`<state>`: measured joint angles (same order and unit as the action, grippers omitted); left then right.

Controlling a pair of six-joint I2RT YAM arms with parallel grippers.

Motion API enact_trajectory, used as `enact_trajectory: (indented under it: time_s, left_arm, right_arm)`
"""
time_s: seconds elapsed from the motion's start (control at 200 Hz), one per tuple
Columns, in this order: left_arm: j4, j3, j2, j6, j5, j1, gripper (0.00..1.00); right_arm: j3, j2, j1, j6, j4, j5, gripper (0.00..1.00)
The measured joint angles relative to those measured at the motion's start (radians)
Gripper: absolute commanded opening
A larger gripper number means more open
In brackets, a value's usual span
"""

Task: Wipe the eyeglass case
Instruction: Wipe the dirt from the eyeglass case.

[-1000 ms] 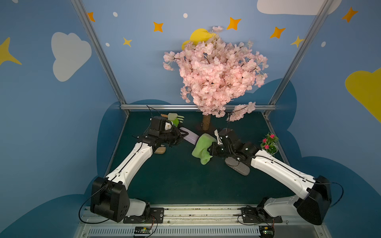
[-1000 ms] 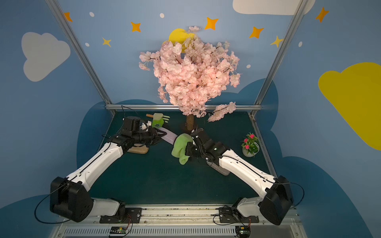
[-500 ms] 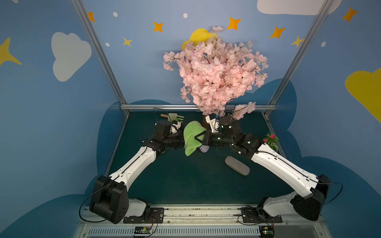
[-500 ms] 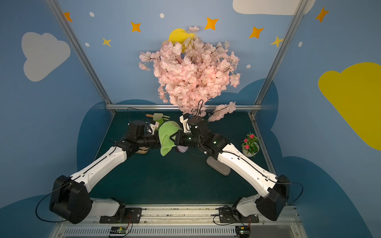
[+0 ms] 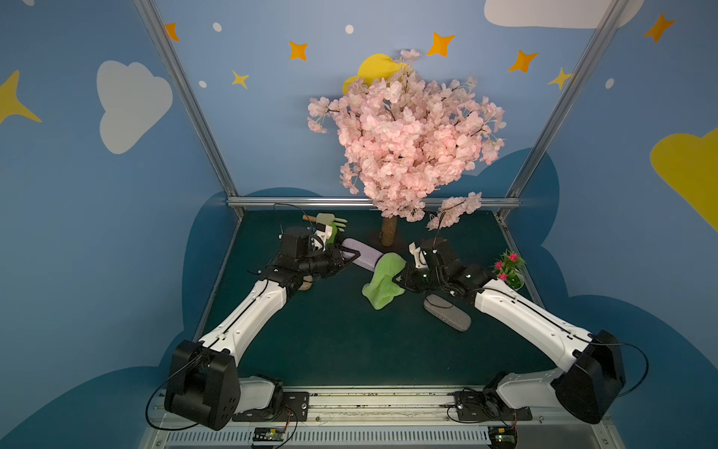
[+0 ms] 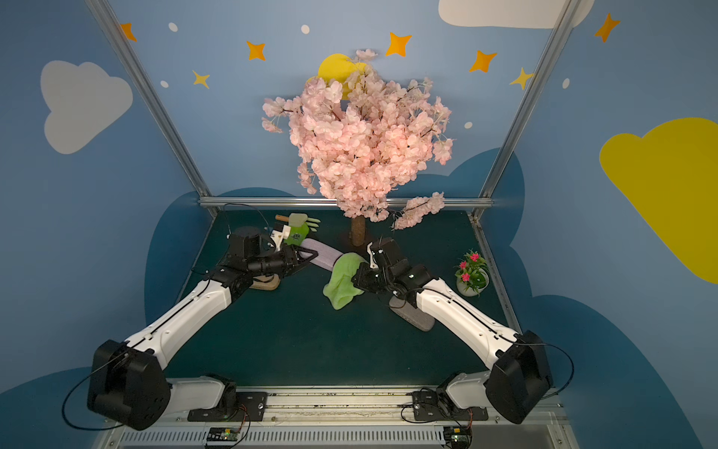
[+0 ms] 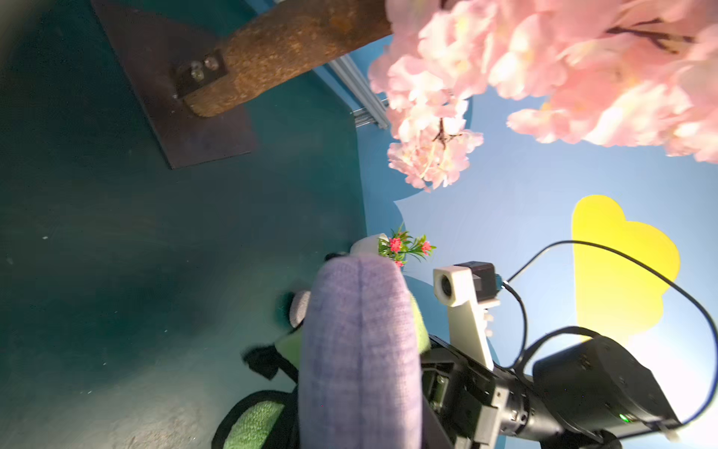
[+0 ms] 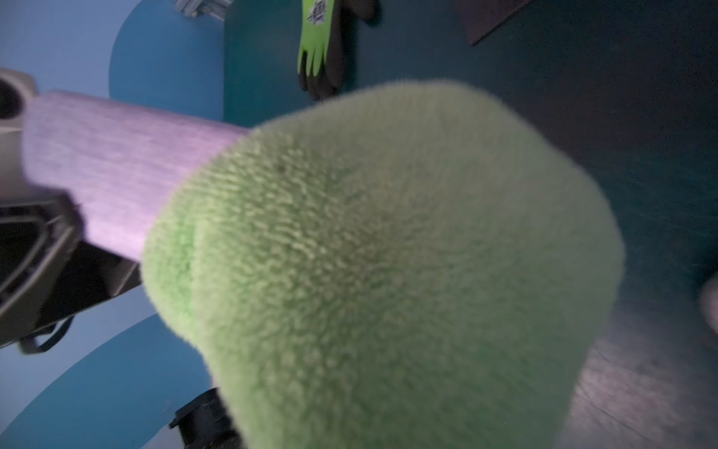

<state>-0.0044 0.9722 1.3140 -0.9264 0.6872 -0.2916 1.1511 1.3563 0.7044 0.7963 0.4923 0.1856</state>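
A lavender eyeglass case [image 5: 363, 254] [image 6: 322, 254] is held above the mat, with my left gripper [image 5: 349, 256] [image 6: 309, 258] shut on its near end. In the left wrist view the case [image 7: 361, 350] fills the space between the jaws. My right gripper [image 5: 400, 278] [image 6: 359, 278] is shut on a fluffy green cloth [image 5: 382, 280] [image 6: 344, 280]. The cloth drapes over the case's far end and hangs below it. In the right wrist view the cloth [image 8: 388, 252] hides the jaws, and the case [image 8: 116, 163] runs out from under it.
A grey case [image 5: 447, 313] [image 6: 412, 317] lies on the mat under my right forearm. A small flower pot [image 5: 509, 268] stands at the right edge. The tree trunk [image 5: 388, 233] stands just behind the held case. A green glove [image 5: 334, 225] lies at the back left.
My right gripper slid the cloth along the case toward my left gripper, then drew it back to the case's far end. My right arm rose and has come back down.
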Motion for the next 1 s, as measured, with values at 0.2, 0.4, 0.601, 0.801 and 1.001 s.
enact_trajectory:
  time_s: [0.2, 0.4, 0.601, 0.801, 1.001]
  left_arm:
    - [0.036, 0.000, -0.015, 0.049, -0.008, -0.046, 0.03]
    - [0.154, -0.038, -0.011, 0.060, -0.014, -0.121, 0.03]
    - [0.166, -0.074, 0.027, 0.047, -0.041, -0.114, 0.03]
    - [0.187, -0.087, 0.027, 0.045, -0.029, -0.079, 0.03]
    - [0.216, -0.082, -0.001, 0.076, -0.006, -0.079, 0.03]
  right_arm:
    - [0.256, 0.021, 0.112, -0.108, 0.080, -0.053, 0.00]
    - [0.174, 0.029, 0.096, 0.010, -0.161, 0.084, 0.00]
    - [-0.045, 0.023, -0.023, 0.169, -0.374, 0.248, 0.00]
    - [-0.134, -0.056, -0.106, 0.135, -0.245, 0.226, 0.00]
    - [0.021, -0.084, -0.102, -0.035, 0.044, 0.021, 0.00]
